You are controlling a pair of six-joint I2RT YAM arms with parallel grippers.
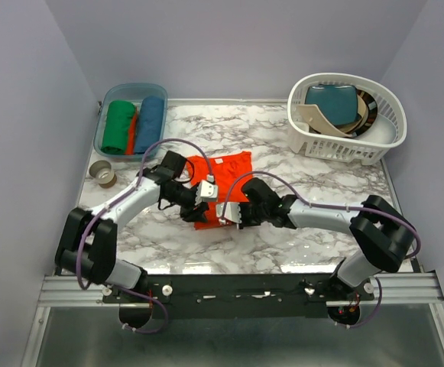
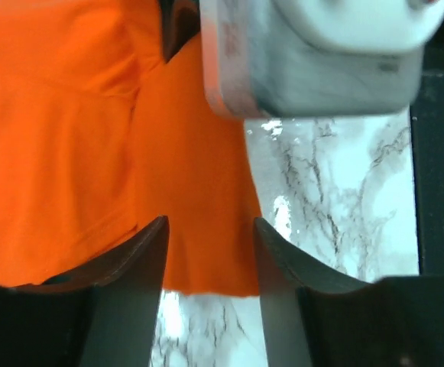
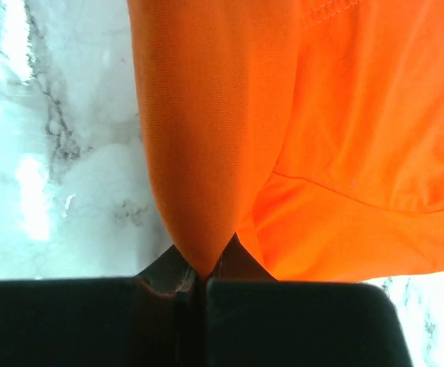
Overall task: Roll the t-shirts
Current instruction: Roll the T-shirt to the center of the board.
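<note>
Orange-red t-shirt [image 1: 229, 170] lies in the middle of the marble table [image 1: 321, 222]. It looks folded to a strip, with its long axis running from my near side to the far side. Both my grippers are at its near end, close beside each other. My right gripper [image 3: 204, 269] is closed tight and pinches a raised fold of the fabric. My left gripper [image 2: 210, 233] stands about half open over an edge of the cloth and grips nothing. I judge the roll must go away from me, along this axis.
</note>
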